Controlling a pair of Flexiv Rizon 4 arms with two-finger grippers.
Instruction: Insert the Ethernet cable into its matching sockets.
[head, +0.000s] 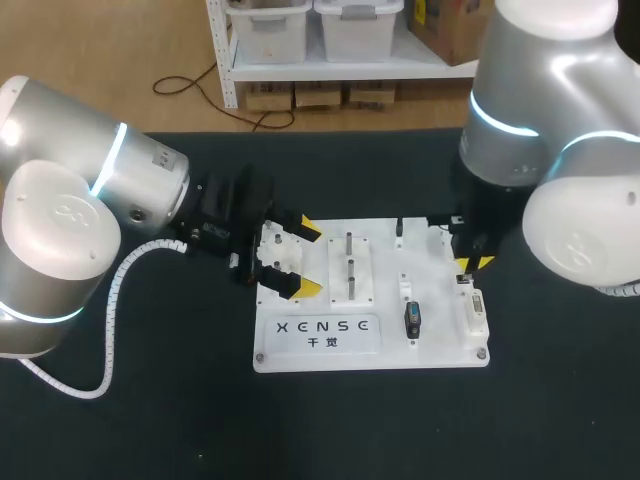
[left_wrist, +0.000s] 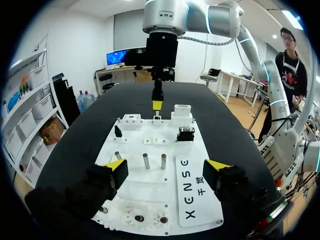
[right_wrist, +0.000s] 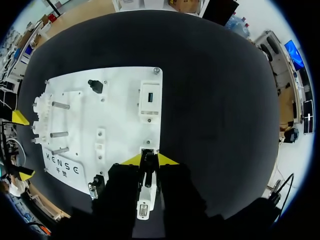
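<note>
A white board (head: 440, 345) (left_wrist: 135, 192) (right_wrist: 120, 115) lies mid-table with several sockets and pegs. My right gripper (head: 466, 264) (right_wrist: 145, 159) (left_wrist: 157, 105) hangs over the board's right edge, shut on a small black Ethernet plug (right_wrist: 148, 164) that points down at the board. The plug sits between two white socket blocks: a long one (head: 474, 312) (right_wrist: 144, 200) (left_wrist: 182, 111) under the gripper and one with a blue port (right_wrist: 150, 100) ahead of it. No trailing cable shows. My left gripper (head: 305, 260) (left_wrist: 167, 170) stands open and empty over the board's left end.
Metal pegs (head: 349, 265) (left_wrist: 155, 161) stand mid-board, white gears (left_wrist: 150, 218) lie under the left gripper, and a black-and-blue connector (head: 413, 318) (right_wrist: 95, 187) stands near the label. A small black knob (right_wrist: 95, 85) sits by the far edge. Dark tabletop (head: 560, 400) surrounds the board.
</note>
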